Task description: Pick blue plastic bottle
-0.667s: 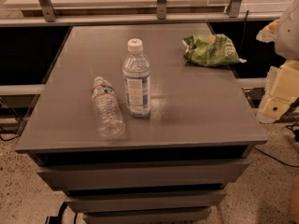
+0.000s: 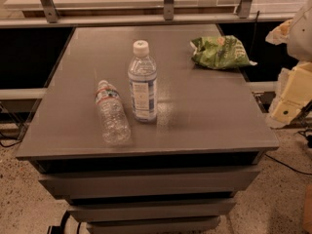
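**Standing Upright on the Gray Table**

Standing capped near the middle of the table (image 2: pixel 209 116): the blue plastic bottle (image 2: pixel 143 84). Lying just beside it, toward the view's left, a smaller crinkled bottle (image 2: pixel 111 113). Farther back and right, a green bag (image 2: pixel 219 51). Off the table's right edge, well apart, the gripper (image 2: pixel 288 99); wide open.

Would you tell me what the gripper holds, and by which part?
Nothing visible: the gripper sits right of the table, apart from the upright blue plastic bottle.
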`<state>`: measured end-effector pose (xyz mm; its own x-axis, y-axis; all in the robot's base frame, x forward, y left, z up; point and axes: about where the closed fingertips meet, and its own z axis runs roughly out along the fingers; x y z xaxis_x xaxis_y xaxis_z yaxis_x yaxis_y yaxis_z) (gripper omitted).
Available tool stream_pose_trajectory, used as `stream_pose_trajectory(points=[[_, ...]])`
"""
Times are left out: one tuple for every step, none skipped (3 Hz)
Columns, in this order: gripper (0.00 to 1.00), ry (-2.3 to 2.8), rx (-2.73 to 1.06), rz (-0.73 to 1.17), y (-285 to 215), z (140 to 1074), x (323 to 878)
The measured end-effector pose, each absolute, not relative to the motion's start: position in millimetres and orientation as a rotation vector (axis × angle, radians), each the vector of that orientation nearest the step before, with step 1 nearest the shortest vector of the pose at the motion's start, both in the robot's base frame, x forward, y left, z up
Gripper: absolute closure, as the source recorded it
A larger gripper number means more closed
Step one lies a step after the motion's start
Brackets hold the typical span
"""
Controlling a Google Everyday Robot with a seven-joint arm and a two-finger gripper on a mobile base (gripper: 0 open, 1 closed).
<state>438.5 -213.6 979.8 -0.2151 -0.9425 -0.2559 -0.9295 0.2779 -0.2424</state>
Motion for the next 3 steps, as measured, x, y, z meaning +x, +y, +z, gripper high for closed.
stream_pose_trajectory(points=[[0.0, 2.146, -1.64, 0.092, -208, 973, 442], [0.0, 2.03, -1.571, 0.301, -171, 972, 444], [0.0, 1.885, -1.532, 0.488, -115, 979, 448]])
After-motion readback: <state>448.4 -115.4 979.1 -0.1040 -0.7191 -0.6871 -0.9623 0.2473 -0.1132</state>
